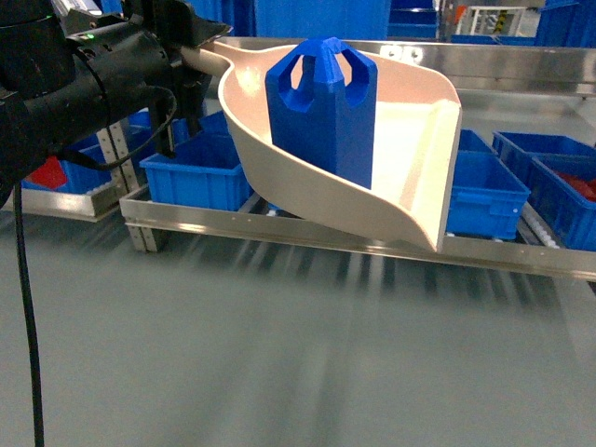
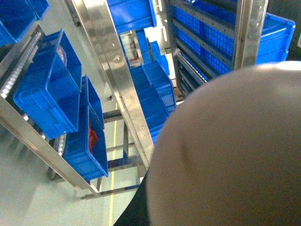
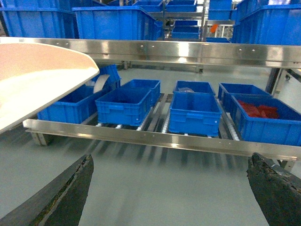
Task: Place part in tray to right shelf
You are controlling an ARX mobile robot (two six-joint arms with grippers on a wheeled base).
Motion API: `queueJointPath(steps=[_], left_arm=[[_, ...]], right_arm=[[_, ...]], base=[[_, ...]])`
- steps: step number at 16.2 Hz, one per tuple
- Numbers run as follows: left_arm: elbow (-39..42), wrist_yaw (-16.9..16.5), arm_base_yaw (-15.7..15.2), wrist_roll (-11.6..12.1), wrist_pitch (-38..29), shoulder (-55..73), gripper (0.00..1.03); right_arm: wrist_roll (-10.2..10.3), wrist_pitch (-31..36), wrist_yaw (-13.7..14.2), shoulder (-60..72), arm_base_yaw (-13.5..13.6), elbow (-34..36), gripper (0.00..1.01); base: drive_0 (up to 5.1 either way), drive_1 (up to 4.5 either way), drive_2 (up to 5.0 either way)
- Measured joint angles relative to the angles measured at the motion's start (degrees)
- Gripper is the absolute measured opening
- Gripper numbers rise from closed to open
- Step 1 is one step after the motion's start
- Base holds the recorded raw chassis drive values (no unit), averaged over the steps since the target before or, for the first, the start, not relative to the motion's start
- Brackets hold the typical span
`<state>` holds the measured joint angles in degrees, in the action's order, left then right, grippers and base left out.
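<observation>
Left claw [image 1: 191,42] grips my tray [image 1: 410,140] by its handle, held up near the right shelf [image 1: 307,233]. Blue part [image 1: 321,107] stands inside it. Right claw [image 3: 171,188] hangs wide open.

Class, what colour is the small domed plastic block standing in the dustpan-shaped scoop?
The domed plastic block is bright blue, clearest in the head view.

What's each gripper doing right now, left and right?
Left gripper: shut on the tray handle; the part sits in the tray.
Right gripper: open, holding nothing.
</observation>
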<state>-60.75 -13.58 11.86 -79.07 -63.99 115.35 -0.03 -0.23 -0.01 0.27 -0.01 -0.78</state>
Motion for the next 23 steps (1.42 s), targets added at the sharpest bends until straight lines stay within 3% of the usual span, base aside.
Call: queueJointPath(steps=[9, 23], left_arm=[[0.0, 0.0, 0.0, 0.0, -0.1, 0.0, 0.12], [0.0, -0.1, 0.1, 0.0, -0.3, 0.0, 0.12]], right_arm=[[0.0, 0.0, 0.0, 0.0, 0.0, 0.0, 0.98], [0.0, 0.2, 0.0, 0.0, 0.0, 0.0, 0.98]], base=[[-1.5, -1.53, -1.5], [0.0, 0.0, 0.0]])
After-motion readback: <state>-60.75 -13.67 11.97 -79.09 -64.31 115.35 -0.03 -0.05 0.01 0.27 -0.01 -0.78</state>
